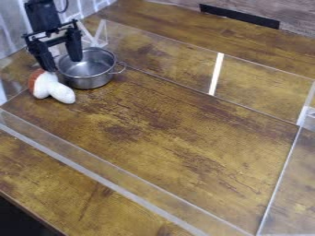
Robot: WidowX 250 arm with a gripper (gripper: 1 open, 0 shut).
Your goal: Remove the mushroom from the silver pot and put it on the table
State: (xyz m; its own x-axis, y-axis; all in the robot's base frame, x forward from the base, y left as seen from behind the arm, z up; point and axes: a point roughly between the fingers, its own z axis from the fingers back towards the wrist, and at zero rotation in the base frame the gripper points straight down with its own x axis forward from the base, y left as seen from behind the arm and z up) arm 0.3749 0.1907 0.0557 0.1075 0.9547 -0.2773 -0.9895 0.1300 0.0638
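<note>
The mushroom (52, 88), white stem with an orange-red cap at its left end, lies on the table (172, 120) just left of the silver pot (88, 70). Nothing shows inside the pot, which stands upright at the far left. My gripper (57, 59) hangs open above the pot's left rim and the mushroom, pointing steeply down. Its two black fingers (39, 57) are spread wide with nothing between them.
Clear acrylic strips (215, 74) run across the wood-grain tabletop and fence off the middle. A dark object (240, 14) lies at the far edge. The table's left edge is close beside the mushroom.
</note>
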